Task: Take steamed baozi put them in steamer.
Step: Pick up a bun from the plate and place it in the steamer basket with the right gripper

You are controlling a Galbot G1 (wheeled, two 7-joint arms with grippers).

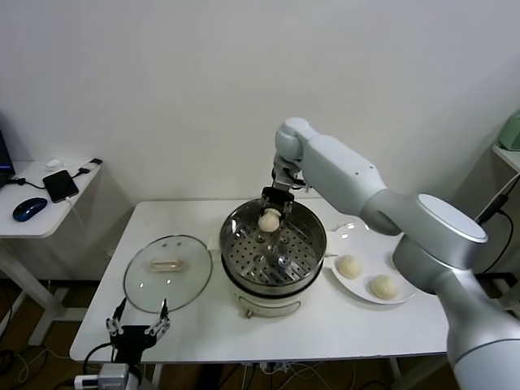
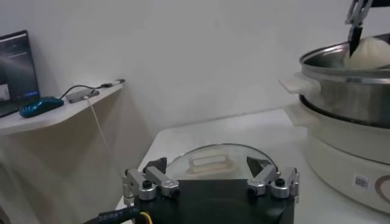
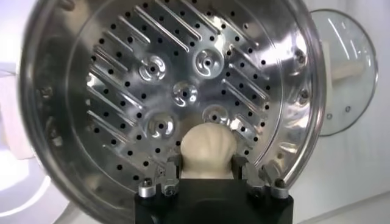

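Pinching a bun (image 1: 269,219) by its sides over the steamer (image 1: 310,244), the right end effector (image 1: 270,214) needs gentle pressure; the dough looks soft, light, easily dented. Left end effector (image 1: 136,322) hangs spread.

A plain white wall (image 1: 162,89) forms the entire backdrop; illumination is even and diffuse. The white table (image 1: 179,219) stands directly against this wall. On the left, a higher white side desk (image 1: 36,213) stands near the table but apart from it. It carries a blue mouse (image 1: 29,208), a dark phone (image 1: 60,184) with a white cable (image 1: 81,223) hanging over the edge, and a laptop corner (image 1: 4,162). A pale green object (image 1: 510,130) sits at the right edge.
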